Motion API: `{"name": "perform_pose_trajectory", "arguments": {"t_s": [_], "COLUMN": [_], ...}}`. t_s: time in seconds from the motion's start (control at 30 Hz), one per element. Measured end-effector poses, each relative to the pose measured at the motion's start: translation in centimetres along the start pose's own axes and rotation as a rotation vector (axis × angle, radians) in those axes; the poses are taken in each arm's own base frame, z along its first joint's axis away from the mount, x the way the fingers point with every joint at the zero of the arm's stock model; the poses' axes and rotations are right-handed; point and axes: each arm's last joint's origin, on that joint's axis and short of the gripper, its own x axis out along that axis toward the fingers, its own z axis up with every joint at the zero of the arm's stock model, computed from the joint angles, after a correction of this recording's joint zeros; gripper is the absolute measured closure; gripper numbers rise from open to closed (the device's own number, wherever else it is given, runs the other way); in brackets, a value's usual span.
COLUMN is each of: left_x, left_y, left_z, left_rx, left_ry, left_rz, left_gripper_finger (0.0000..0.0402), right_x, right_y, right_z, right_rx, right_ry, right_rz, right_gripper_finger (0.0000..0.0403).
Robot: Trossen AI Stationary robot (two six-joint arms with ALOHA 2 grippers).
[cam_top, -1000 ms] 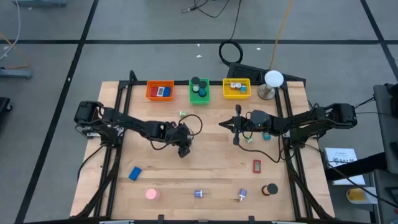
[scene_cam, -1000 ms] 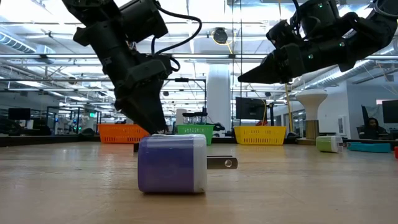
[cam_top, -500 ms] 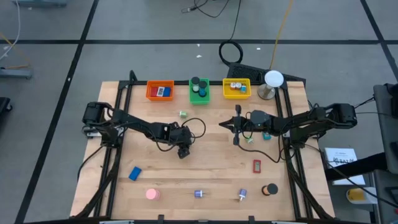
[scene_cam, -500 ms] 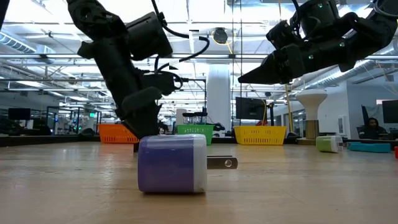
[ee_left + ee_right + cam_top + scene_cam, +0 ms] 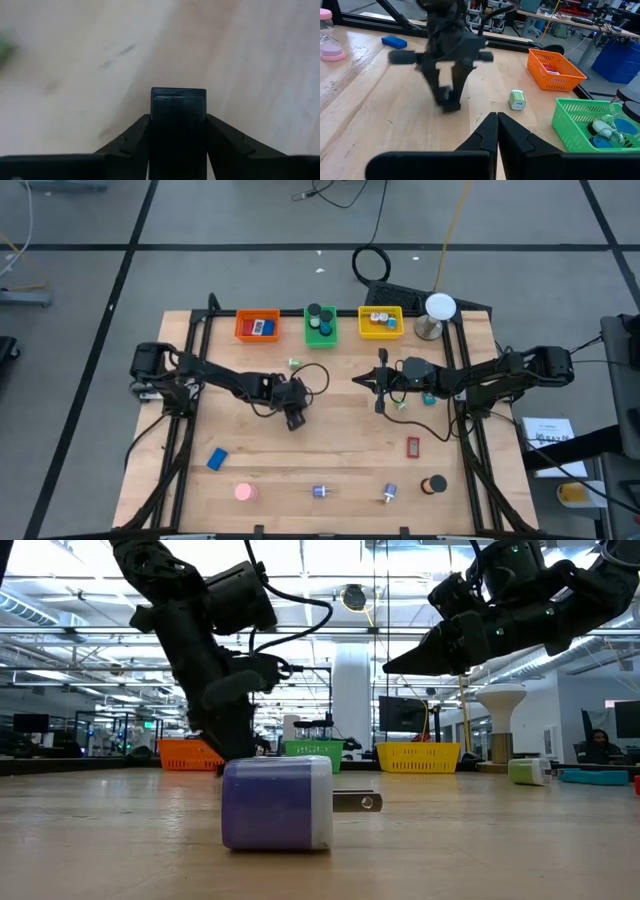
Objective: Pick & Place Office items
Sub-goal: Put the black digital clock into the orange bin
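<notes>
**Small black rectangular block (image 5: 178, 120) in the claw of the left gripper (image 5: 294, 420)**

Sits on the light wooden table (image 5: 340, 430), a little left of the centre of the high view, just under the tip of the left arm. Squeezed from both sides by the dark fingers (image 5: 135, 135), with the claw narrowed onto it and touching its sides. In the low view, partly hidden behind the purple and white plug-shaped piece (image 5: 277, 802) in the foreground.

Other office items, well apart from each other:
- blue block (image 5: 217, 458), lower left of the high view;
- pink round piece (image 5: 244, 492), bottom left;
- red flat piece (image 5: 413, 446), lower right;
- black round piece (image 5: 434, 484), bottom right;
- small green and white piece (image 5: 294, 363), just above the left gripper.

Orange plastic bin (image 5: 257, 326), green plastic bin (image 5: 321, 326) and yellow plastic bin (image 5: 380, 323) in a row along the top edge of the table, each with small pieces inside.

Right gripper (image 5: 381, 386) right of centre in the high view, raised above the table in the low view, fingers pressed fully together, holding nothing.
</notes>
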Motion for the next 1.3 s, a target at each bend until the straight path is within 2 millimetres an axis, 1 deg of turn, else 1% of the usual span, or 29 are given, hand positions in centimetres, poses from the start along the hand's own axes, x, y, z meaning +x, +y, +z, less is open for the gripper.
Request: {"name": "perform_pose_trajectory", "arguments": {"t_s": [0.1, 0.23, 0.3, 0.4, 0.47, 0.53, 0.6, 0.7, 0.87, 1.0, 1.1, 1.3], "left_x": [-1.9, -5.7, -7.7, -10.0, -11.0, -11.6, -11.7, -11.0, -9.6, -8.8, -8.2, -6.9], "left_y": [1.6, 4.6, 6.6, 10.1, 12.4, 14.8, 17.1, 20.0, 23.5, 25.4, 26.3, 27.2], "left_z": [0.7, 1.5, 1.8, 2.0, 2.0, 2.1, 2.0, 2.0, 1.2, 0.6, 0.4, 0.3], "left_rx": [-0.043, -0.11, -0.167, -0.278, -0.333, -0.379, -0.412, -0.466, -0.571, -0.662, -0.734, -0.793], "left_ry": [-0.019, -0.063, -0.096, -0.145, -0.163, -0.177, -0.172, -0.174, -0.131, -0.121, -0.13, -0.143], "left_rz": [0.042, 0.126, 0.184, 0.279, 0.329, 0.358, 0.36, 0.348, 0.384, 0.417, 0.433, 0.457], "left_gripper_finger": [0.0248, 0.0248, 0.0248, 0.0248, 0.0248, 0.0248, 0.0248, 0.0248, 0.0248, 0.0248, 0.0248, 0.0248], "right_x": [0.0, 0.0, 0.0, 0.0, 0.0, 0.0, 0.0, 0.0, 0.0, 0.0, 0.0, 0.0], "right_y": [0.0, 0.0, 0.0, 0.0, 0.0, 0.0, 0.0, 0.0, 0.0, 0.0, 0.0, 0.0], "right_z": [0.0, 0.0, 0.0, 0.0, 0.0, 0.0, 0.0, 0.0, 0.1, 0.1, 0.1, 0.1], "right_rx": [0.0, 0.0, 0.0, 0.0, 0.0, 0.0, 0.0, 0.0, 0.0, 0.0, 0.0, 0.0], "right_ry": [0.001, 0.001, 0.0, 0.0, 0.0, -0.001, -0.004, -0.004, -0.007, -0.008, -0.008, -0.008], "right_rz": [0.0, 0.0, 0.0, 0.0, 0.0, 0.0, -0.001, -0.001, -0.001, -0.001, -0.001, 0.0], "right_gripper_finger": [0.0399, 0.0399, 0.0399, 0.0399, 0.0399, 0.0399, 0.0399, 0.0399, 0.0399, 0.0399, 0.0399, 0.0399]}}
